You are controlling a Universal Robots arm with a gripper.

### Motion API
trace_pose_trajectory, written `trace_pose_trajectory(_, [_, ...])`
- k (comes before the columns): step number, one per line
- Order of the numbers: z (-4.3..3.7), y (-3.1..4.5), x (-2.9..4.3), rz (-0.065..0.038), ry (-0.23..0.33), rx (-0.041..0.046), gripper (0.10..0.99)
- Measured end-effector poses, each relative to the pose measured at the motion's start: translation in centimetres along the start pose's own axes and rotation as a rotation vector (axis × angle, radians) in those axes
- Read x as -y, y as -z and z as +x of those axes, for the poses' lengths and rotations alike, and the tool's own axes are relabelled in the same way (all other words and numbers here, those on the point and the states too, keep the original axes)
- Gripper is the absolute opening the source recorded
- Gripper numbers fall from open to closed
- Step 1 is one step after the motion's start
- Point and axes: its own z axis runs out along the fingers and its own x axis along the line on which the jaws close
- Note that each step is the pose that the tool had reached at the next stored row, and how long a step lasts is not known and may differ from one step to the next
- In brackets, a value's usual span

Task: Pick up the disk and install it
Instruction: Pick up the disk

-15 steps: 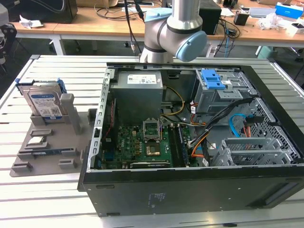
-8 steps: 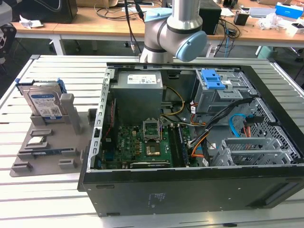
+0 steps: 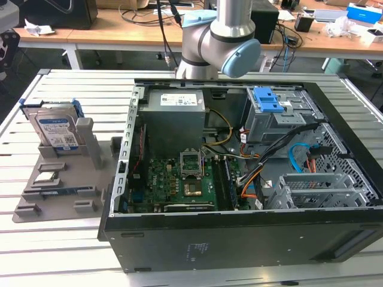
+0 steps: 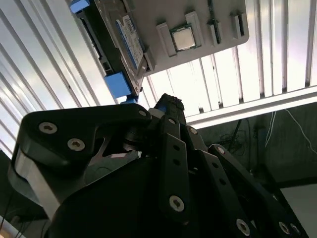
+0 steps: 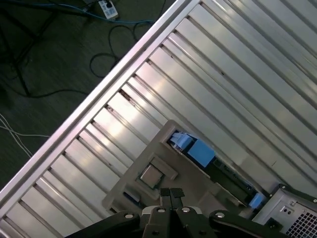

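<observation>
Starting with the disk [image 3: 57, 127] – parked upright on its edge in a slot of the grey holder tray [image 3: 66, 197], over at the exterior view's left, label facing out, blue bracket [image 5: 195, 150] clipped round it. Not picked up yet, not in the case. On the same tray, just in front of the disk: 1 small square chip [image 3: 46, 177]. Right beside the tray on the slatted metal table [image 3: 60, 251]: the open computer case [image 3: 239, 239], board and cables on show, plus a grey drive cage [image 3: 287, 116] with a blue latch at the far corner. Behind the case, the arm [image 3: 218, 42].

Now the claw [image 4: 166, 101] in the second wrist view – clenched, 2 fingers pinched together at the tips, gripping nothing. Hovering up over the tray end of the table, apart from the disk, no contact at all. Disk seen edge-on there, past the fingertips, with the chip further along the tray. Same story in the first wrist view: tips closed above the tray, chip nearest to them, the disk's blue bracket a bit beyond and clear of the fingers.
</observation>
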Motion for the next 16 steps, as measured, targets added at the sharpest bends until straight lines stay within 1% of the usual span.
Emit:
trace_pose_trajectory(6, [0.0,0.0,0.0,-0.002,0.095,-0.0043,0.106])
trace_pose_trajectory(12, [0.0,0.0,0.0,-0.004,0.162,-0.0073,0.106])
trace_pose_trajectory(14, [0.0,0.0,0.0,-0.005,0.205,-0.0093,0.106])
trace_pose_trajectory(16, [0.0,0.0,0.0,-0.005,0.224,-0.0101,0.106])
